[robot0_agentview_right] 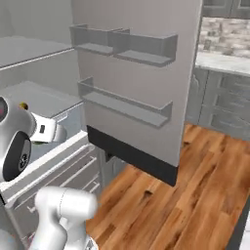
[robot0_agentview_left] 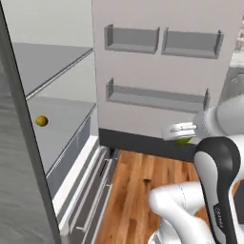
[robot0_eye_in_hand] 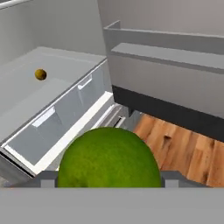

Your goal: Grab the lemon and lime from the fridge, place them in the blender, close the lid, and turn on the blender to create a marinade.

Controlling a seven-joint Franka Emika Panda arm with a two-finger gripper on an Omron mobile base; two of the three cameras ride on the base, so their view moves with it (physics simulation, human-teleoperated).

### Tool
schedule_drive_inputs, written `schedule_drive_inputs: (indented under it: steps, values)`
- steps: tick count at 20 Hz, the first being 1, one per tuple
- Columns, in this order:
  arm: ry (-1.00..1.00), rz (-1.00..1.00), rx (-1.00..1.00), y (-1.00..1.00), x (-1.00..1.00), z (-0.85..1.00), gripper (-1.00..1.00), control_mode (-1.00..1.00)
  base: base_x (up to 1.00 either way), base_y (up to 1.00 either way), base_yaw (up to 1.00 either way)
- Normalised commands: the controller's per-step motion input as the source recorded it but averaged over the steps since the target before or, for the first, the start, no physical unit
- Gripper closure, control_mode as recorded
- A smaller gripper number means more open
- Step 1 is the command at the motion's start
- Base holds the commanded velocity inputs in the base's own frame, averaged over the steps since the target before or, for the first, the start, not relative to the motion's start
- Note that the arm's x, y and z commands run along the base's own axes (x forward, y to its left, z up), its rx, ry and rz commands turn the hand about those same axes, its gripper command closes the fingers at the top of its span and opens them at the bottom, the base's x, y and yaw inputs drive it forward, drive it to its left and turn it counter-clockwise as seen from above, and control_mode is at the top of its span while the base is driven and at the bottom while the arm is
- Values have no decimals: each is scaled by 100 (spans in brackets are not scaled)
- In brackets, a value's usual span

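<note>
Lime: the lime (robot0_eye_in_hand: 109, 157) is a round green fruit with a finely mottled skin and a paler sheen on top; being round, it shows no long axis and no clear pointing end.
Lime place: it sits at 6 o'clock in the hand view, between the fingers (robot0_eye_in_hand: 46, 179); in the left base view a sliver of green (robot0_agentview_left: 182, 140) shows under the white hand, out in front of the open fridge and above the wood floor (robot0_agentview_left: 143, 186).
Fingers: the gripper (robot0_agentview_left: 183, 133) holds the lime, one finger on each side of it, spread wide to its full width.
Lemon: the lemon (robot0_agentview_left: 42, 121) is a small round dull yellow fruit, also without a visible long axis.
Lemon place: it rests alone on a pale shelf inside the fridge (robot0_agentview_left: 62, 119), at 9 o'clock in the left base view and at 10 o'clock in the hand view, well apart from the lime.
Fridge door: the door (robot0_agentview_right: 141, 97) stands swung open, its grey bins facing the arm, with a dark band along its bottom edge.
</note>
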Motion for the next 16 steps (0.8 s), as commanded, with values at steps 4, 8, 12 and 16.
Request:
schedule_drive_inputs:
  steps: [4, 8, 12, 16]
  values:
    - [0, 0, 0, 0, 0, 0, 100, 100, -52, 14, -90]
    - [0, 0, 0, 0, 0, 0, 100, 100, -59, 16, -89]
    - [0, 0, 0, 0, 0, 0, 100, 100, -60, 15, -89]
    - [0, 0, 0, 0, 0, 0, 100, 100, -62, 14, -89]
